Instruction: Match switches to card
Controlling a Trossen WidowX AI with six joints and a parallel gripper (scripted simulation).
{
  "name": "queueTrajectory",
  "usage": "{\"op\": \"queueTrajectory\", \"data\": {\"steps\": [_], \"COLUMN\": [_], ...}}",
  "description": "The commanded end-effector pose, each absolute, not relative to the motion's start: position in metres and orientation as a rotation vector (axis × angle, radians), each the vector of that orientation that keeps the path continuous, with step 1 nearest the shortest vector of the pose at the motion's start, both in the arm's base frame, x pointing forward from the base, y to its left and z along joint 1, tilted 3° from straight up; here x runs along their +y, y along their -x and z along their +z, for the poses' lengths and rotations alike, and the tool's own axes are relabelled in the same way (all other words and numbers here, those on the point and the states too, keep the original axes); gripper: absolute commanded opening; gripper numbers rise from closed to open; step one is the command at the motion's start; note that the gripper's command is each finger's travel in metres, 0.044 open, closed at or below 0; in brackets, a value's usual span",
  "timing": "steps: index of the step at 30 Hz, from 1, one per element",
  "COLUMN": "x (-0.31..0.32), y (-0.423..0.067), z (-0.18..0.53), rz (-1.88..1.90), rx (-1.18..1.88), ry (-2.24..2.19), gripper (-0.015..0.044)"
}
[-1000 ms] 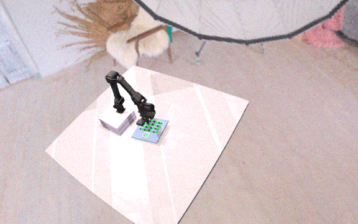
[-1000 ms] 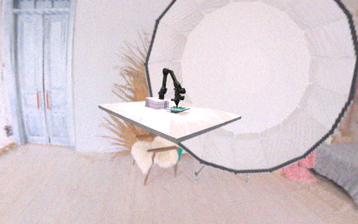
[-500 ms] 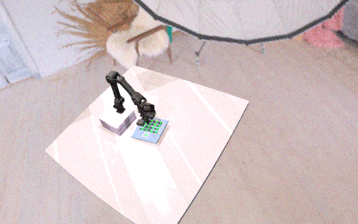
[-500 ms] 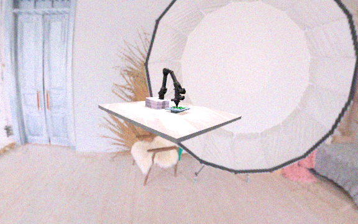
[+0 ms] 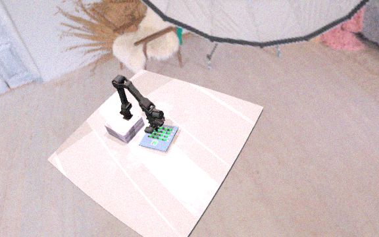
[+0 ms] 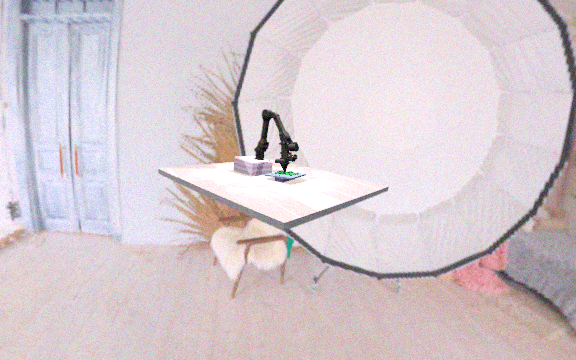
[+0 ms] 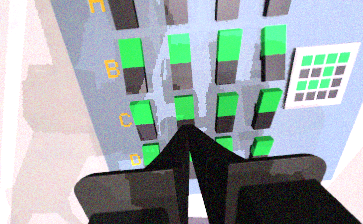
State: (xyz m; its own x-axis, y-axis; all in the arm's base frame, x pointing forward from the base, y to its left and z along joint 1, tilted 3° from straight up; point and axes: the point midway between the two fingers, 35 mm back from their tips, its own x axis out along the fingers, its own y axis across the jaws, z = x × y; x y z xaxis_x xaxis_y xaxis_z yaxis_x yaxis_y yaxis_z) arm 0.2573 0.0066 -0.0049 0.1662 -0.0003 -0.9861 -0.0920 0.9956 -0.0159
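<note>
The blue switch panel [image 5: 147,142] [image 6: 282,178] [image 7: 77,75] lies on the table in front of the arm, with a four-by-four grid of green and dark grey rocker switches in rows marked A to D. The small card [image 7: 322,75] [image 5: 154,143] of green and grey squares sits right of the grid. My gripper [image 7: 187,129] [image 5: 149,130] [image 6: 283,169] is shut and empty. Its tips point down at the nearer dark half of the second switch in row C [image 7: 184,106], at or just above its surface. Much of row D is hidden behind the fingers.
The arm stands on a pale block [image 5: 124,130] [image 6: 252,165] beside the panel. The table [image 5: 209,115] [image 6: 293,200] is wide, with its edges far from the panel. A chair and a large round reflector stand behind the table.
</note>
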Motion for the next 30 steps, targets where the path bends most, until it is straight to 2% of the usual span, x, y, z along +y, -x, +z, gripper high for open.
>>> {"op": "queueTrajectory", "data": {"steps": [1, 6, 12, 17, 23, 26, 30], "x": [0.007, 0.007, 0.007, 0.006, -0.047, -0.053, -0.053], "y": [-0.257, -0.258, -0.249, -0.250, -0.272, -0.274, -0.279], "z": [-0.006, -0.003, 0.058, 0.059, 0.062, 0.062, 0.030], "rz": [0.071, 0.065, 0.070, 0.069, 0.063, 0.065, 0.064], "rx": [1.403, 1.402, 1.429, 1.429, 1.427, 1.427, 1.450], "ry": [0.078, 0.078, 0.079, 0.078, 0.082, 0.084, 0.086], "gripper": [0.0000, 0.0000, 0.0000, 0.0000, 0.0000, 0.0000, 0.0000]}}
